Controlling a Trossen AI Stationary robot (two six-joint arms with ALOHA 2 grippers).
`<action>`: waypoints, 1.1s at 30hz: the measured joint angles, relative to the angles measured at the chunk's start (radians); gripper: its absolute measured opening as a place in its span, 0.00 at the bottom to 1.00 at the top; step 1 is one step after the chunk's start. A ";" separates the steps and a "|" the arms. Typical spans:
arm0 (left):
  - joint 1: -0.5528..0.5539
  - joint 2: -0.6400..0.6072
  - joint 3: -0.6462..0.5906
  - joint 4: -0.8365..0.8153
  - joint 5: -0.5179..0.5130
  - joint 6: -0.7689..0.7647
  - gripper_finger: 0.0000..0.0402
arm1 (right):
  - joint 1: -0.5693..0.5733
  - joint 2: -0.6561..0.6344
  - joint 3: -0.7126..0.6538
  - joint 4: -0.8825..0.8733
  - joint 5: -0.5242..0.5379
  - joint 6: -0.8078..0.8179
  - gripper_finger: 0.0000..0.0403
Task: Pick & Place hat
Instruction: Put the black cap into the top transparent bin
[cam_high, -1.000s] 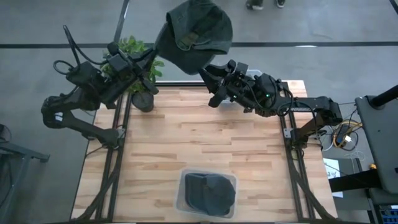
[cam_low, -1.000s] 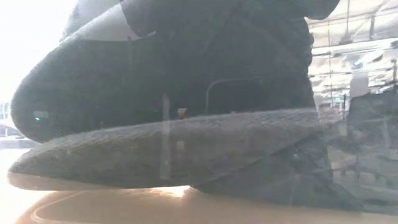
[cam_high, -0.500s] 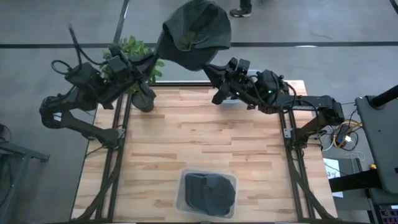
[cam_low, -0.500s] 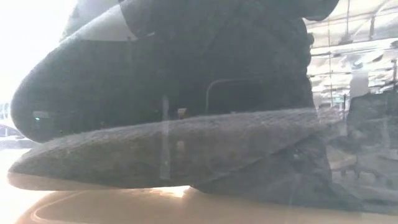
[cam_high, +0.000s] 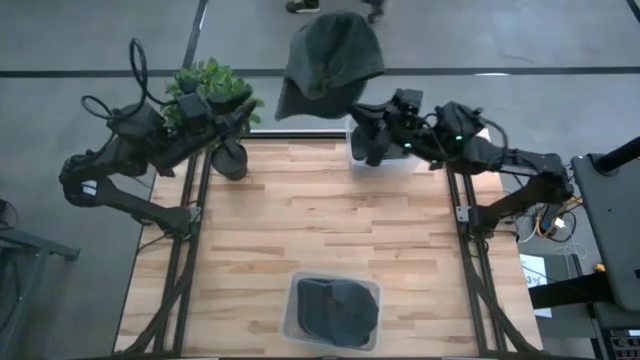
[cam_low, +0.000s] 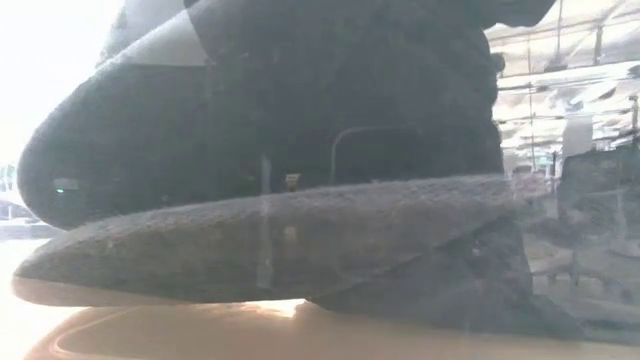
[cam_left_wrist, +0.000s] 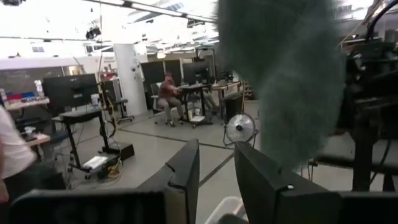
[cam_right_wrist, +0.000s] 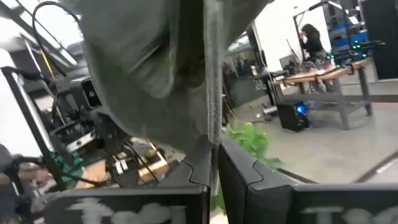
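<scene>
Pinching the hat (cam_high: 330, 55) edge tight, your right gripper (cam_high: 362, 122) carries it high past the table's (cam_high: 320, 230) far edge. Left gripper (cam_left_wrist: 214, 171) looks released nearby. Swing slowly toward the bin (cam_high: 332, 310), so fabric doesn't slip.

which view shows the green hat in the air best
The high view: the whole hat shows beyond the table's far edge. The right wrist view shows only its cloth pinched in the right hand; the left wrist view shows one blurred side; the low view shows none of it.
</scene>
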 joint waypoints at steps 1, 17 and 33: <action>0.000 -0.005 0.001 -0.018 -0.003 -0.003 0.24 | -0.004 -0.016 0.001 -0.034 0.003 0.004 0.02; 0.000 -0.018 -0.008 -0.134 0.004 -0.088 0.24 | -0.144 -0.017 0.443 -1.139 -0.157 0.176 0.02; 0.000 -0.013 -0.008 -0.257 0.190 -0.212 0.24 | -0.152 0.333 0.787 -1.628 -0.583 0.092 0.03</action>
